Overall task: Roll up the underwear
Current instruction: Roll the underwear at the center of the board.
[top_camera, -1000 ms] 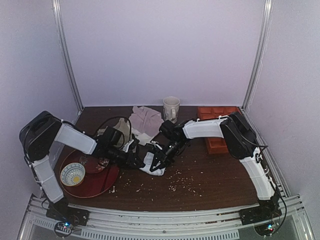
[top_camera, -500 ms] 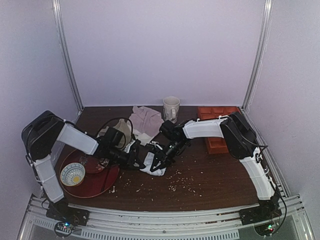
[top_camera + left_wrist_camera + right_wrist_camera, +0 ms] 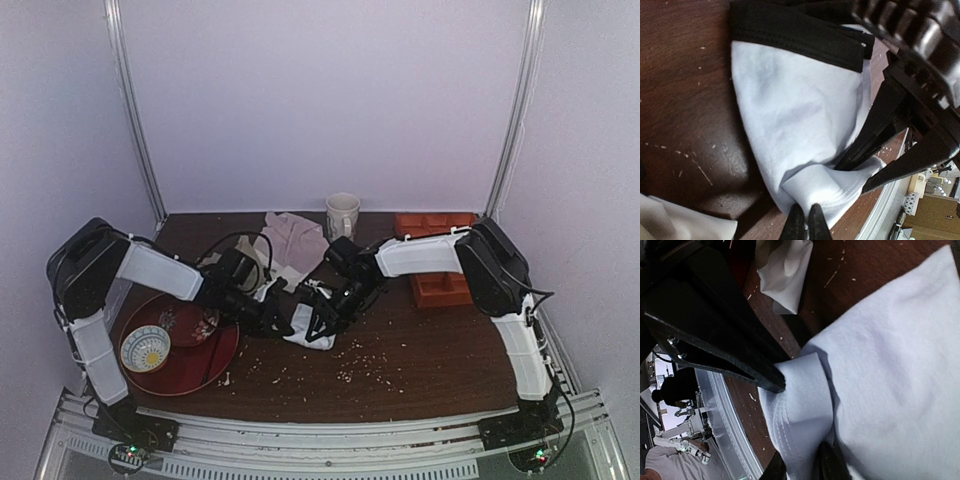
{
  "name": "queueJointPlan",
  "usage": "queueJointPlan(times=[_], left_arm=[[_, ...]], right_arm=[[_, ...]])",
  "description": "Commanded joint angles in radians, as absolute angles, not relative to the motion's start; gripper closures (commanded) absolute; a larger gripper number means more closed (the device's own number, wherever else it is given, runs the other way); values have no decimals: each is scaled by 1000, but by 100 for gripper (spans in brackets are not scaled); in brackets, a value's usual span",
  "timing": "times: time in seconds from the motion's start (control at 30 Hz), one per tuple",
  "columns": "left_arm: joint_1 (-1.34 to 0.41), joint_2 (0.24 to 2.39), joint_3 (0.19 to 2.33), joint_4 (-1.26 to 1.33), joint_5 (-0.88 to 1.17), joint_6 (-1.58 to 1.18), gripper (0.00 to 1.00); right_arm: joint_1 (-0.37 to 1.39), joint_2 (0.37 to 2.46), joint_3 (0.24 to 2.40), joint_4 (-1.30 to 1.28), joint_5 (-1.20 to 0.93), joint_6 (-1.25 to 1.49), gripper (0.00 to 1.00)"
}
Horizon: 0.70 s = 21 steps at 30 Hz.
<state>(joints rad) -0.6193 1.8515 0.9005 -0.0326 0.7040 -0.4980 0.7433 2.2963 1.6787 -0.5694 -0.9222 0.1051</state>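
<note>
step: early roll | underwear (image 3: 305,325) bunched mid-tabletop (image 3: 430,350) | left tool (image 3: 803,222) pinching its hem | right tool (image 3: 800,467) astride a fold, grip unclear | next: likely turn both ends evenly

The underwear (image 3: 800,115) is white, with a black hem band across the top of the left wrist view. The table (image 3: 430,350) is dark brown wood speckled with pale crumbs. At lower left of the top view, a dark red plate (image 3: 205,365) carries a white bowl (image 3: 145,348) with bluish markings. At the back, the mug (image 3: 342,214) is cream, the cloth (image 3: 293,238) is pale pinkish-grey, and the tray (image 3: 445,290) at right is orange-red. The left arm (image 3: 155,272) and right arm (image 3: 415,255) have white shells and black joints. The walls (image 3: 320,100) are pale lilac.
</note>
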Motion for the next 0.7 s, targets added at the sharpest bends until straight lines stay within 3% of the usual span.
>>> queueJointPlan(times=[0.0, 0.67], left_arm=[[-618, 1872, 944, -151, 681, -470, 100], [-620, 1890, 984, -214, 670, -483, 100]], right_arm=[[735, 2255, 1619, -553, -697, 110, 80], [746, 2127, 1445, -505, -688, 77, 76]])
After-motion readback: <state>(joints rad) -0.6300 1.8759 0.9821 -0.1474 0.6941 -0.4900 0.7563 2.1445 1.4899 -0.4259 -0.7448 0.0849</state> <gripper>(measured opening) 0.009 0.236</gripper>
